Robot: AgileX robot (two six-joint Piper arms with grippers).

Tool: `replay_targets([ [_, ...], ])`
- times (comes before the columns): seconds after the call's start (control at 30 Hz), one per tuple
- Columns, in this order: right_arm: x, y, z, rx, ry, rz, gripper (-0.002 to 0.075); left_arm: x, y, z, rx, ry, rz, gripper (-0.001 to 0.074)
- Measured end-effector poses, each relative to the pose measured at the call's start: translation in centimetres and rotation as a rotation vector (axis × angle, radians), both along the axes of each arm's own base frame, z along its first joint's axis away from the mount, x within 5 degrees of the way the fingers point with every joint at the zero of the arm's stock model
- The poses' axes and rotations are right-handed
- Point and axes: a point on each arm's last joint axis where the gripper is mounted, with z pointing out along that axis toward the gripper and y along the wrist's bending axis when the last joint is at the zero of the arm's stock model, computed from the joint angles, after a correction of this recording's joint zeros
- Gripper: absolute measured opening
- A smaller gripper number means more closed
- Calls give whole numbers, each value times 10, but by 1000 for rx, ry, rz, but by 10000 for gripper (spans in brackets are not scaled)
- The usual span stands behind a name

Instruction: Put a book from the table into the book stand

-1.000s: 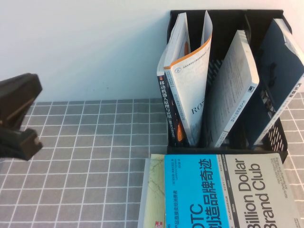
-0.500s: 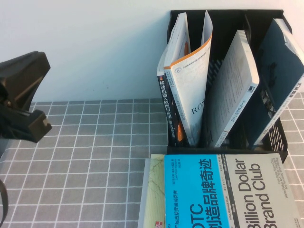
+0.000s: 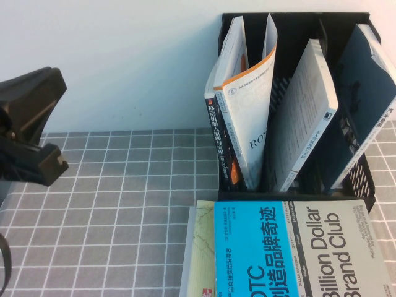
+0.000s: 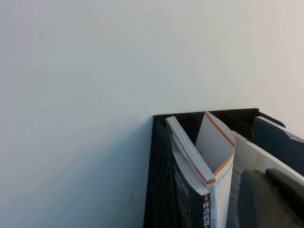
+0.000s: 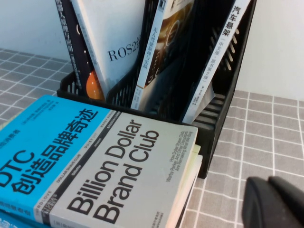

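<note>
We hold our left tool (image 3: 28, 139) closed and empty at the desk's (image 3: 124, 216) left edge; our right tool (image 5: 278, 204) near the book stand (image 5: 223, 102), grip unclear.

The left pincer (image 3: 28, 133) is matte black plastic with 2 broad, blocky fingers, rounded at the corners; a thin black cable curves below it. The right pincer (image 5: 275, 202) shows only rounded black tips.

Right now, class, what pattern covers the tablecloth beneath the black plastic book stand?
The tablecloth is grey with a white grid of squares, clearest in the high view.
</note>
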Motion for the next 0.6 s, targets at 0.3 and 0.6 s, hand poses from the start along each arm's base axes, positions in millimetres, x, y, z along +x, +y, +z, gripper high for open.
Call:
replay_targets([
  [0.3,0,0,0,-1,2,0,-3,-24,19,-24,-19,-44,45,-3],
  [0.6,0,0,0,-1,2,0,-3,-70,55,-114,-28,-84,221,-3],
])
